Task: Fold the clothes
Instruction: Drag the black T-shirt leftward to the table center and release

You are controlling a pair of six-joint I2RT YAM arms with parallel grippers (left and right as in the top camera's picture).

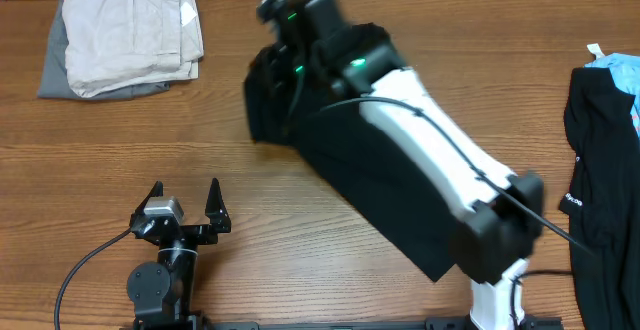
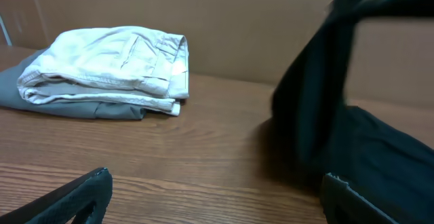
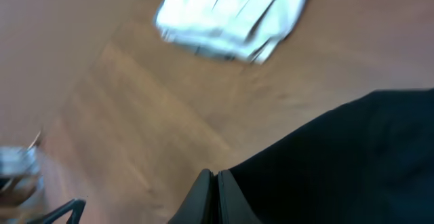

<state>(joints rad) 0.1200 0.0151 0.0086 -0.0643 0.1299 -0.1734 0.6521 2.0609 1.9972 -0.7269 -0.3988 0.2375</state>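
Observation:
My right gripper (image 3: pixel 215 183) is shut on an edge of the black T-shirt (image 3: pixel 352 163), which it holds lifted above the middle of the table. In the overhead view the shirt (image 1: pixel 375 195) hangs in a long drape under the right arm (image 1: pixel 420 140), and the fingers are hidden beneath the wrist. The left wrist view shows the same black fabric (image 2: pixel 312 115) rising off the wood at the right. My left gripper (image 1: pixel 186 192) rests near the front left edge, open and holding nothing (image 2: pixel 215 176), well left of the shirt.
A folded cream garment (image 1: pixel 130 30) lies on a folded grey one (image 1: pixel 55 70) at the back left (image 2: pixel 115 61). More black clothes (image 1: pixel 600 170) and a light blue item (image 1: pixel 622 70) lie at the right edge. Bare wood lies between the left gripper and the stack.

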